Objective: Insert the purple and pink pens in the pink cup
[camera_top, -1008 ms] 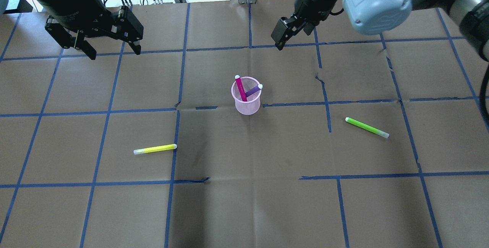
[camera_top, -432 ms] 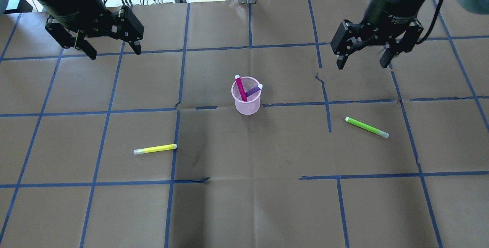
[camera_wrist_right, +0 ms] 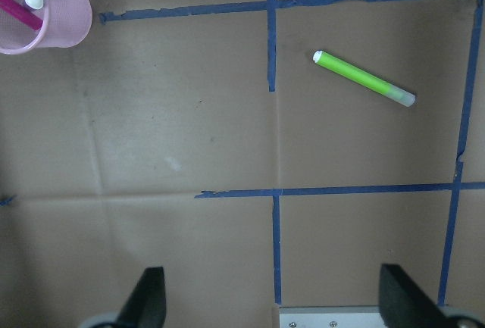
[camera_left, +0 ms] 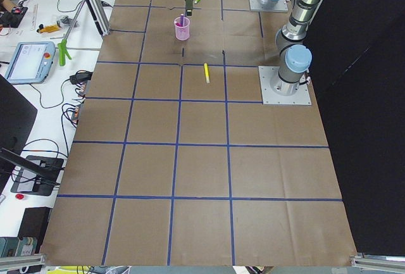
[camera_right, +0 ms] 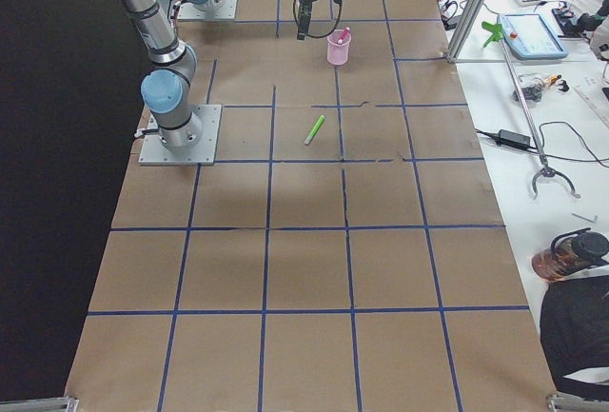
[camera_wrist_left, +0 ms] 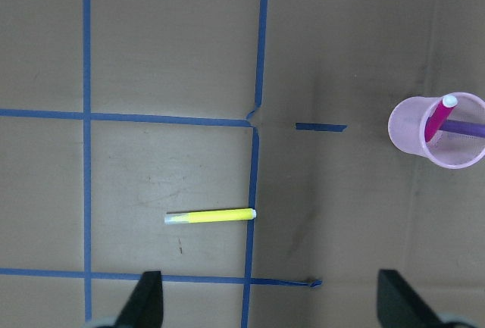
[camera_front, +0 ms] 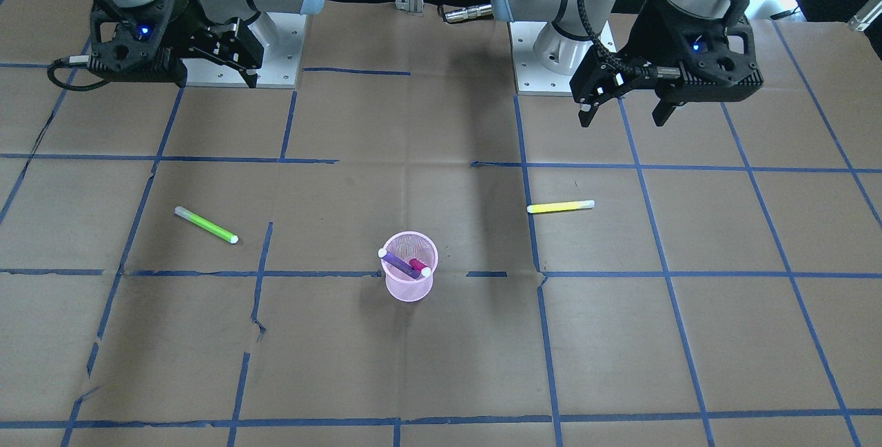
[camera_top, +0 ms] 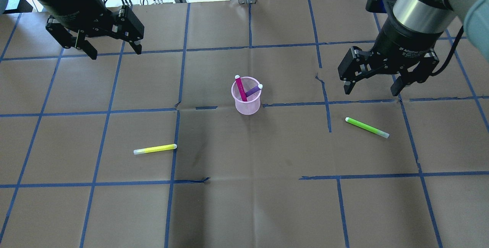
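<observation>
The released, empty right claw (camera_top: 371,91) has swung well clear of the pink cup (camera_top: 246,103), which stands between it and the released left claw (camera_top: 114,54) with pink pen (camera_top: 240,88) and purple pen (camera_top: 253,90) inside, so the task seems done.

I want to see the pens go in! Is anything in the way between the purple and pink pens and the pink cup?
Nothing is in the way. The purple pen and the pink pen both stand inside the pink cup already. The yellow pen and green pen lie apart from it on the table.
</observation>
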Robot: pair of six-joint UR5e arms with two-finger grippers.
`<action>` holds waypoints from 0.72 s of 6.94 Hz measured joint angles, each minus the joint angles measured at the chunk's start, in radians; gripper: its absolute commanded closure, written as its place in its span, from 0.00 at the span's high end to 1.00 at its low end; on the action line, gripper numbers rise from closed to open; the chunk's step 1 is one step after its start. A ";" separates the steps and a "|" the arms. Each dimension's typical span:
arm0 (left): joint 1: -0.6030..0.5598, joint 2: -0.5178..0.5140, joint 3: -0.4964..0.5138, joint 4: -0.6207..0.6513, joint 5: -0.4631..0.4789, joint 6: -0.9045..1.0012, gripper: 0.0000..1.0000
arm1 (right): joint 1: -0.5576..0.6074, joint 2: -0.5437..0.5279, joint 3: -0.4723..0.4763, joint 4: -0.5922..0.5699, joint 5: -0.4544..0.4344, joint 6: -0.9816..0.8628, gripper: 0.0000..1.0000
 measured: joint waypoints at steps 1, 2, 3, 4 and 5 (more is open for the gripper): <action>0.001 0.001 0.000 0.000 -0.003 0.001 0.98 | 0.001 -0.006 -0.001 -0.019 -0.029 0.009 1.00; 0.001 0.001 0.000 0.000 -0.004 0.001 0.98 | 0.002 0.002 -0.017 -0.025 -0.048 0.014 1.00; -0.002 0.001 0.000 0.000 -0.004 0.001 0.98 | 0.002 0.017 -0.035 -0.025 -0.051 0.015 1.00; -0.003 0.001 0.000 0.000 -0.004 0.001 0.98 | 0.004 0.030 -0.049 -0.024 -0.047 0.015 1.00; -0.006 0.001 0.000 0.000 -0.005 0.001 0.98 | 0.004 0.041 -0.059 -0.024 -0.040 0.013 1.00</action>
